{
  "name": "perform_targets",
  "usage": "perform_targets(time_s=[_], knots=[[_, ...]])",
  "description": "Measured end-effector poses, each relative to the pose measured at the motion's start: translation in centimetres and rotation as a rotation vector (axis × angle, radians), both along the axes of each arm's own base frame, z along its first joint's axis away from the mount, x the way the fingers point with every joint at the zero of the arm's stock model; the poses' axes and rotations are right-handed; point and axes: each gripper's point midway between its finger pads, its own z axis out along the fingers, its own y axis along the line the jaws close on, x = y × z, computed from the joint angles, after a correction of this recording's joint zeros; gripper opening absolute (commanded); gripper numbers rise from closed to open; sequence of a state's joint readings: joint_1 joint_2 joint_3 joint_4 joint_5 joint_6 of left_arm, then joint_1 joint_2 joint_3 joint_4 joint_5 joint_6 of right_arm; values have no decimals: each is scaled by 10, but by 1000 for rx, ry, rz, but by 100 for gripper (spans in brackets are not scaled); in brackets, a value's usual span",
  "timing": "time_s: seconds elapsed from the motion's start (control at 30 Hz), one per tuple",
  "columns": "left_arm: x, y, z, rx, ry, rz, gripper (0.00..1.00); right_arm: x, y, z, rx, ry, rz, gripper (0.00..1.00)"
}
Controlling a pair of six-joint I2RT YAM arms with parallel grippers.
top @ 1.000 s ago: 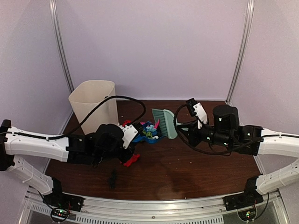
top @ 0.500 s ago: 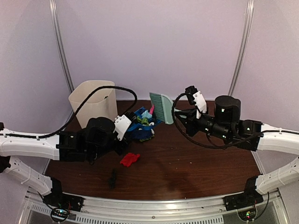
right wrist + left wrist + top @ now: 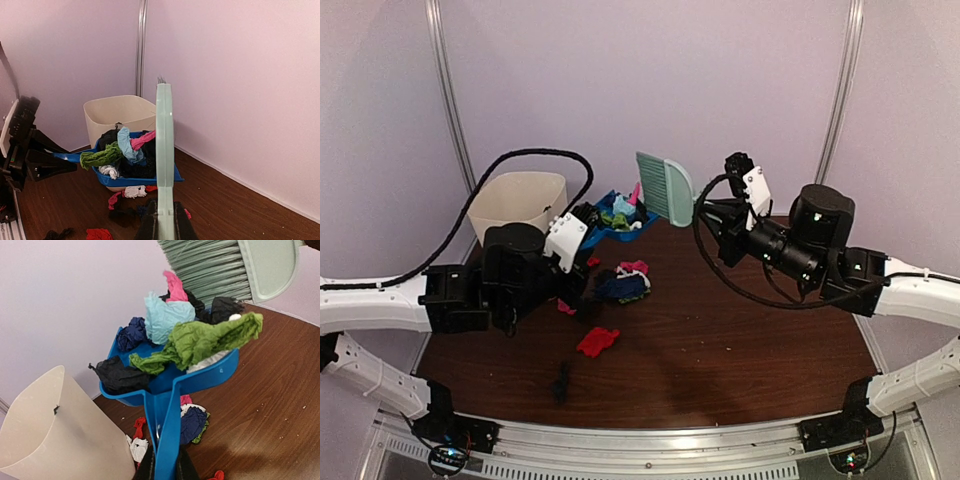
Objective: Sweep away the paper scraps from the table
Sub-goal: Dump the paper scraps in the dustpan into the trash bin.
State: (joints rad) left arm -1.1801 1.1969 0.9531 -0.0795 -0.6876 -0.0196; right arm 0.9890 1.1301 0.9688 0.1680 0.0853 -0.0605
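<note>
My left gripper [image 3: 164, 471] is shut on the handle of the blue dustpan [image 3: 200, 380], held raised and heaped with paper scraps [image 3: 192, 340] beside the cream bin [image 3: 520, 205]. In the top view the dustpan [image 3: 605, 222] hangs just right of the bin. My right gripper [image 3: 164, 225] is shut on the pale green brush [image 3: 164, 150], held up against the pan's far side; in the top view the brush [image 3: 665, 187] is in the air. Loose scraps lie on the table: a pile [image 3: 622, 282], a red one [image 3: 598, 341] and a black one [image 3: 561, 381].
The cream bin [image 3: 55, 435] stands at the back left corner of the table [image 3: 740, 350]. Pale walls close the back and sides. A black cable [image 3: 510, 165] loops above the left arm. The silver rail [image 3: 650, 445] runs along the front.
Both arms have lifted: the dustpan rose off the table toward the bin, the brush rose with it. A pile of scraps now lies uncovered where the pan was.
</note>
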Motion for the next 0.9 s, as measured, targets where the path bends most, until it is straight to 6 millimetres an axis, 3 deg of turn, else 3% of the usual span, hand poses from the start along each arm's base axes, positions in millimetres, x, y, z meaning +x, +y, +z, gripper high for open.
perform_targets(time_s=[0.23, 0.53, 0.9], knots=[[4, 9, 21, -21, -38, 47, 0, 7, 3, 18, 24, -43, -28, 0], [7, 17, 21, 11, -50, 87, 0, 21, -3, 20, 46, -51, -114, 0], [9, 23, 32, 9, -62, 124, 0, 29, -34, 25, 119, -63, -266, 0]])
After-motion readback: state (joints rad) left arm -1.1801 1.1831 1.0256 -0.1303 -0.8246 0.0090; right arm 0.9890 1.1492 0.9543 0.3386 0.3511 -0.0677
